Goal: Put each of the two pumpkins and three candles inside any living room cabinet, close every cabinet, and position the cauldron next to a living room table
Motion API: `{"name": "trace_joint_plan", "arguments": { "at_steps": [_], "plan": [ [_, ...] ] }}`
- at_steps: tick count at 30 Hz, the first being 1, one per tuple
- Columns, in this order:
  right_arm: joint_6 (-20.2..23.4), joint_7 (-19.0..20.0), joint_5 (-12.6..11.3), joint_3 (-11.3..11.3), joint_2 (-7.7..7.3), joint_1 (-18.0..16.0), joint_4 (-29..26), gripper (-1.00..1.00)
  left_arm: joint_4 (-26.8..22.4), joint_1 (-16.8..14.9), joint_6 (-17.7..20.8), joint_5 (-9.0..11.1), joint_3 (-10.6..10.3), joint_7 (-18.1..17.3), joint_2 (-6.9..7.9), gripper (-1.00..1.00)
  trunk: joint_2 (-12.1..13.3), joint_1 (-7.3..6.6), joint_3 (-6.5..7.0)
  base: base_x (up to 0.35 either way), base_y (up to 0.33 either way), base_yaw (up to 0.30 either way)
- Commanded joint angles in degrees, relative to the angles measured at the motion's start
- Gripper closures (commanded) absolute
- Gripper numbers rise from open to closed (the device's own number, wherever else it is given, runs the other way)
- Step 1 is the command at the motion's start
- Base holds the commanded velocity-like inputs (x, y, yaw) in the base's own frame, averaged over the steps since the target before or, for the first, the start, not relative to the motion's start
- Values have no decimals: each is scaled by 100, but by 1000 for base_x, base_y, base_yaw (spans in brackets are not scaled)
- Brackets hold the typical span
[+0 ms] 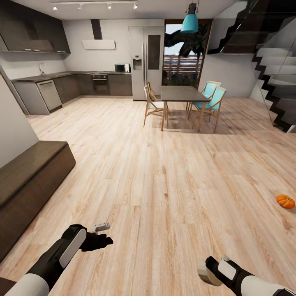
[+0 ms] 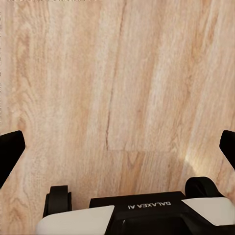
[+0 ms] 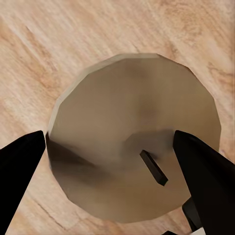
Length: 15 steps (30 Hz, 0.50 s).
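The right gripper (image 3: 115,161) held a candle (image 3: 134,142), one dark finger (image 3: 22,171) on each side of its round body. The candle looked light, hard and smooth, so the round sides were the best place to grip it. The left gripper (image 2: 117,147) hung open over the bare wood floor (image 1: 164,172) with nothing in it. One pumpkin (image 1: 285,201) sat on the floor at the far right. The dark cabinet (image 1: 28,172) stood by the left wall. Far back were a dining table (image 1: 183,94) with chairs and the kitchen.
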Motion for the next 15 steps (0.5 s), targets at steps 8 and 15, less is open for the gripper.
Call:
{"name": "trace_joint_plan", "arguments": {
  "at_steps": [8,15],
  "plan": [
    [7,-44,-32,41,27,0,-19,100,-7,-4,9,-143,-11,57,-26,-100,320,-177,139,0,0,89],
    [4,-43,-32,37,28,0,-19,100,-7,-4,9,-156,-11,57,-45,-100,601,-330,265,0,0,271]
  ]
}}
